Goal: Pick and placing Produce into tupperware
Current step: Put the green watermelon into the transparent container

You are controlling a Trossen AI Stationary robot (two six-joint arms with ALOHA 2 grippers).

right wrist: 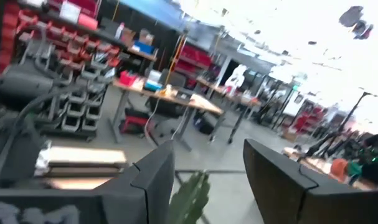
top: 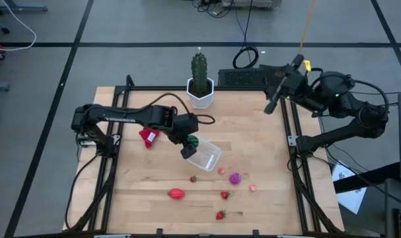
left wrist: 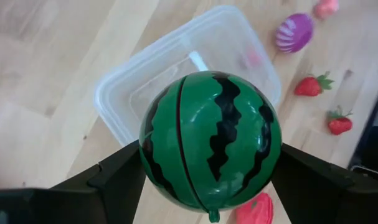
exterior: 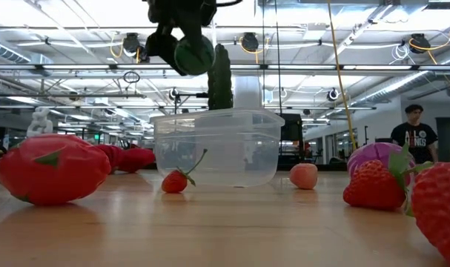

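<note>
One clear tupperware point(top: 205, 156) sits near the table's middle, with nothing seen inside it. One green striped watermelon ball point(left wrist: 210, 145) is pinched between the fingers of the left gripper point(top: 189, 143), held in the air just above the tub's edge nearest the left arm. On the wood lie one red oval fruit point(top: 176, 194), one purple ball point(top: 235, 178), three small strawberries point(top: 224, 195) and two pink bits point(top: 253, 188). The left arm reaches across from the table's left side. The right gripper point(top: 271, 104) waits raised at the far right corner, its fingers apart and empty.
</note>
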